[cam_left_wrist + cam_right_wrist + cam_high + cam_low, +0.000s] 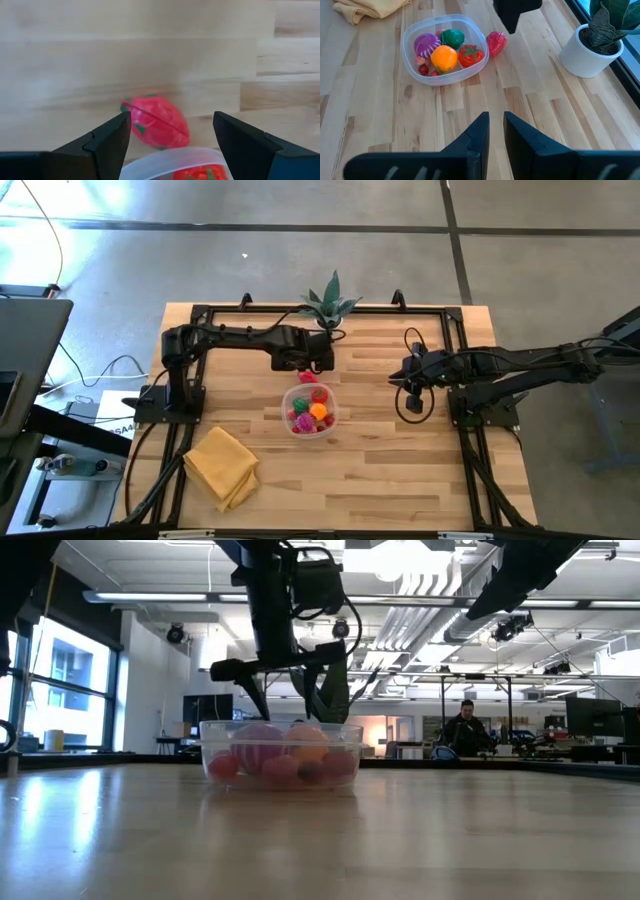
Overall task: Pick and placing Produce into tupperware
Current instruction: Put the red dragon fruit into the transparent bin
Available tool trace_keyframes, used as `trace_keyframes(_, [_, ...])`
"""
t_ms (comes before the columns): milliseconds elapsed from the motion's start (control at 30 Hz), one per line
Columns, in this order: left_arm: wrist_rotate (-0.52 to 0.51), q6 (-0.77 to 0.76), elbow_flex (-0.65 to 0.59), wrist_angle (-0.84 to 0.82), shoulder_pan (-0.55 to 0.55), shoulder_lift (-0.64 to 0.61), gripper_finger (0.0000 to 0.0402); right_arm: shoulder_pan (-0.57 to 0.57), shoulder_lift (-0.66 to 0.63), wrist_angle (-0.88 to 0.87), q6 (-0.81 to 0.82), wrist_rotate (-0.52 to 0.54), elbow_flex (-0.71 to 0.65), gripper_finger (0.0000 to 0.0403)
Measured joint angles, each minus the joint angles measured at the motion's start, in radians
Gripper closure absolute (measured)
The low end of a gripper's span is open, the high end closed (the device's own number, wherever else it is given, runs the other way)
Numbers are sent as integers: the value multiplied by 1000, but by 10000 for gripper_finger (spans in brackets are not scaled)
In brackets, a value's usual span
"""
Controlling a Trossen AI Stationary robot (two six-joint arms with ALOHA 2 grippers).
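One piece of produce is not in the tupperware (470, 30) yet. It is a red toy strawberry (495, 43) with green bits, lying on the wooden table (400, 480) and touching or almost touching the outside of the tub's wall. Inside the clear round tub sit a purple toy (426, 45), a green one (451, 38), an orange one (444, 58) and a red tomato (470, 55), with some small red bits under them.

The left gripper (172, 135) hangs over the strawberry with its two fingers spread wide, one on each side of it. It holds nothing. The right gripper (496, 131) waits well off to the side, above bare wood. Its fingers are nearly pressed together with only a thin gap, and they hold nothing.

What could go wrong? The strawberry looks smooth and rounded, so it may slip or pop out sideways if the fingers squeeze only its edge. It lies so near the tub that a finger coming down could hit the rim. That could push the light tub along the table or tip it, and the toys inside might roll out. If the gripper goes too low, it could bump the wood.

The tub looks quite full too. A strawberry dropped from high up might bounce off the other toys and land back on the table. The potted plant (592, 47) stands near, so a big swing could knock it.
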Motion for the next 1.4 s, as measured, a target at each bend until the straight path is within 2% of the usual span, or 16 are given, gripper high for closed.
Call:
trace_keyframes(333, [60,-169,0,-18,0,11,125,0,0,0,0,0,0,356])
trace_keyframes(567, [114,-370,0,-35,0,52,78,0,0,0,0,0,0,356])
trace_keyframes(933, [108,-456,0,-48,0,52,6,0,0,0,0,0,0,356])
trace_keyframes(1400, [102,-481,1,-15,1,100,11,0,0,0,0,0,0,356])
